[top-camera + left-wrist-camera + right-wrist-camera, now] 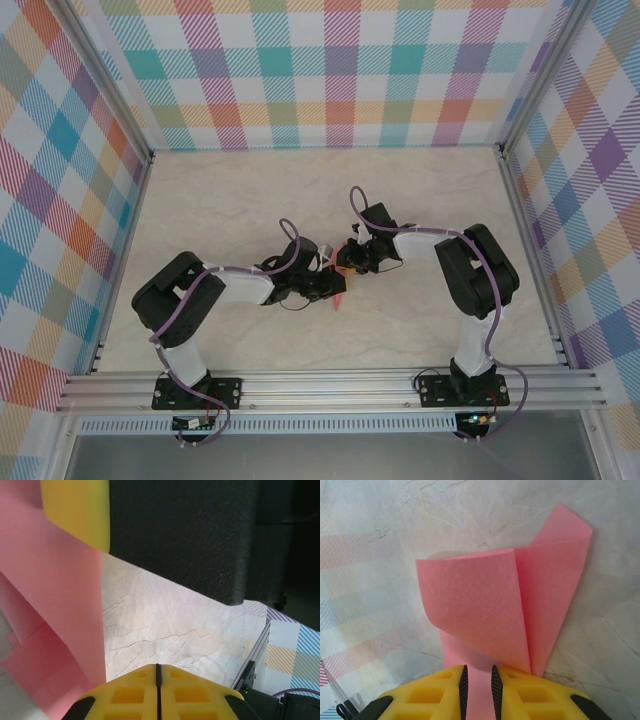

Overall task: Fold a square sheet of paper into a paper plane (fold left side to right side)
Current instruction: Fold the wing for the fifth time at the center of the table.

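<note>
Overhead, two wrist close-ups sharing paper (485, 610)

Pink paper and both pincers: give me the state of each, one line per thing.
pink paper: partly folded, one flap curled over loosely, not pressed flat.
right pincer: part open around the pink paper's near edge.
left pincer: shut, fingers together, the paper beside it rather than between them.
</note>
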{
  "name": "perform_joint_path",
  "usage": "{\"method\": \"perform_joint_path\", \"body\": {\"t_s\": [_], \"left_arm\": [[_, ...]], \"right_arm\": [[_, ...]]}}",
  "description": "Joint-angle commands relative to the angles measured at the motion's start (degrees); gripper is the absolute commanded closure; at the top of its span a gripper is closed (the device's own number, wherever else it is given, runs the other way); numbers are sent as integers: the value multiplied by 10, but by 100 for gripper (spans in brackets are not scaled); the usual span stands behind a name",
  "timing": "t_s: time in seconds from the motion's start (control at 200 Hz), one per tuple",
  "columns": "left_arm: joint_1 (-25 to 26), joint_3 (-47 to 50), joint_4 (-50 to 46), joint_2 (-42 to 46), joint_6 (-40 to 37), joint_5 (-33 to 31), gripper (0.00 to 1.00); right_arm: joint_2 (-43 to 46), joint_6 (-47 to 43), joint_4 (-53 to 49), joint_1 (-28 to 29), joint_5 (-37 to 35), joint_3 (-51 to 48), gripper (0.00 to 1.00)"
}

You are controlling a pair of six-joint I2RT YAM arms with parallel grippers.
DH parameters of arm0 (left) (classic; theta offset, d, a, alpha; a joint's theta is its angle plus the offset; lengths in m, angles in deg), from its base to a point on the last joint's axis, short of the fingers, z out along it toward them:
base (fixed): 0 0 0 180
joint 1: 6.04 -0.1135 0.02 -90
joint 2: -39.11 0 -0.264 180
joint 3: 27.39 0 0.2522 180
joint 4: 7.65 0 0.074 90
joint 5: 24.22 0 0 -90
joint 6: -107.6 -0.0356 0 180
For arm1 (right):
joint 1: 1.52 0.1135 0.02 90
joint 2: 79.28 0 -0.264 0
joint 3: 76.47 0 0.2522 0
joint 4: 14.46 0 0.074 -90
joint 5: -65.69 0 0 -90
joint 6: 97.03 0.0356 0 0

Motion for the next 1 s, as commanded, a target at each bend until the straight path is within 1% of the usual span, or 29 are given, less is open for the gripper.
{"method": "perform_joint_path", "body": {"t_s": [0.0, 0.15, 0.36, 0.575, 0.75, 0.995], "left_arm": [[3, 9, 28, -13, 14, -10, 93], [7, 21, 44, -22, 24, -8, 94], [10, 35, 46, -22, 29, -16, 94], [16, 35, 47, -30, 30, -11, 94], [18, 42, 29, -33, 32, -23, 96], [23, 56, 13, -39, 39, -38, 98]], "right_arm": [[-26, -12, -52, -1, -24, -15, 77], [-27, -12, -54, -1, -24, -13, 77], [-27, -15, -58, -1, -25, -9, 77], [-29, -17, -63, -1, -25, -5, 77], [-24, -18, -40, -1, -9, -7, 77], [-17, -19, -34, -1, -1, 0, 77]]}}
